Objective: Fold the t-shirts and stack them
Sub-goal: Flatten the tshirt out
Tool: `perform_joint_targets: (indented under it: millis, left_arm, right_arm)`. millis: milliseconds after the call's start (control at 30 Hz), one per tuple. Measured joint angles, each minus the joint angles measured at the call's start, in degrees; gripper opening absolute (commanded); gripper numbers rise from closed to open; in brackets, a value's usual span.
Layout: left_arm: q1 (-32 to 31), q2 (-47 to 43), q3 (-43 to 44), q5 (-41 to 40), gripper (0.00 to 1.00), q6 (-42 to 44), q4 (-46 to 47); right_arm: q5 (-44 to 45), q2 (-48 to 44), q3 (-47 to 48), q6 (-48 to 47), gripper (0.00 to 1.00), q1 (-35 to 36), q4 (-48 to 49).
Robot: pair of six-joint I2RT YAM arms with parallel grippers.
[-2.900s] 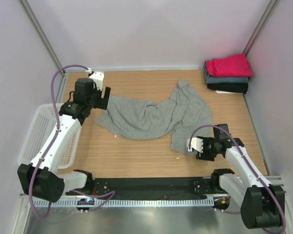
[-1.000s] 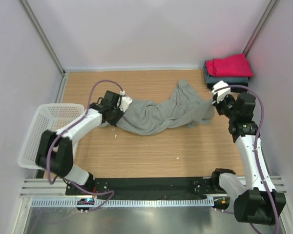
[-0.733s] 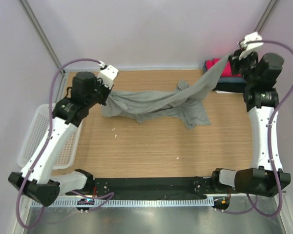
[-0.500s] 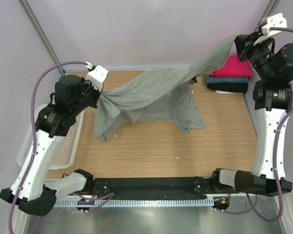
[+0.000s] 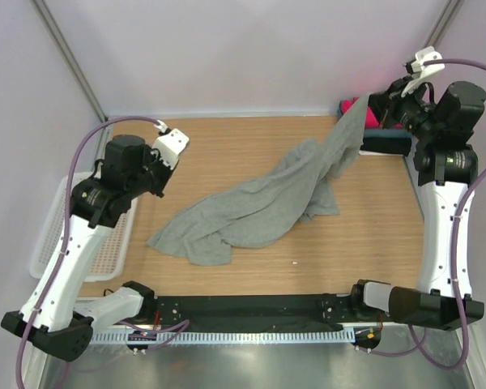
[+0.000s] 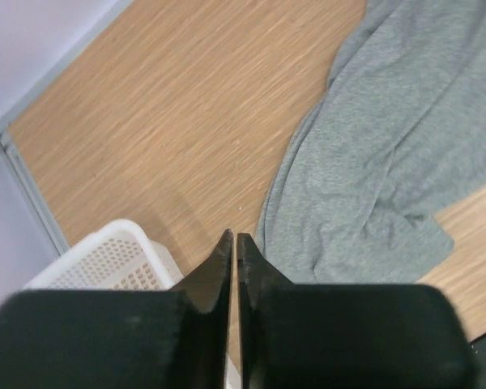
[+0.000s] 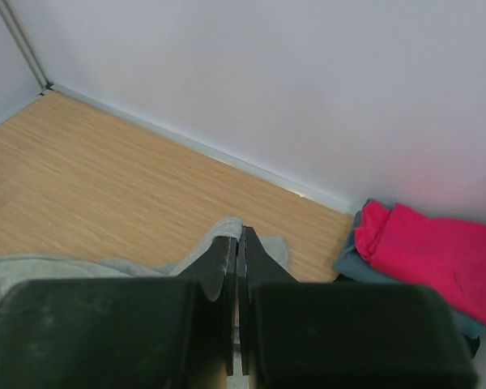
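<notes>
Between the closed jaws of the right gripper (image 7: 233, 237), its arm reared high, hangs an edge of the grey t-shirt (image 5: 259, 211). Below and beside the left gripper (image 6: 232, 241), jaws together and empty, the rest lies crumpled.

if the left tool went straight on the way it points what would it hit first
The left tool, shut, aims down at bare table beside the grey t-shirt; likely wood first, though depth is unclear and it may graze the cloth.
</notes>
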Motion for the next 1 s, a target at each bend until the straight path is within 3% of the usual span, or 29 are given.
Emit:
perform_joint_targets:
  millis: [33, 167, 367, 500, 733, 1000]
  left_arm:
    - [0.0, -0.5, 0.7, 1.5, 0.48, 0.5, -0.8]
    - [0.0, -1.2, 1.7, 9.0, 0.62, 1.4, -4.8]
    - [-6.3, 3.4, -10.9, 9.2, 0.64, 1.4, -6.3]
    - [-13.5, 10.6, -17.6, 7.5, 0.58, 0.5, -5.9]
    - [-22.5, 19.6, -16.1, 6.7, 0.44, 0.6, -3.3]
    - [-30.8, 33.3, -13.1, 6.4, 0.43, -0.5, -0.8]
  right_arm:
    - [-0.5, -0.9, 0.2, 0.0, 0.01, 0.0, -0.9]
    - [-2.0, -3.8, 3.8, 0.3, 0.01, 0.0, -2.8]
    - [-3.0, -8.0, 5.0, 0.8, 0.01, 0.0, -0.9]
    - [-3.0, -8.2, 2.3, 1.1, 0.01, 0.0, 0.7]
    - [-1.2, -0.2, 0.3, 1.1, 0.02, 0.0, 1.7]
    - [-0.6, 2.6, -2.3, 1.1, 0.02, 0.0, 1.9]
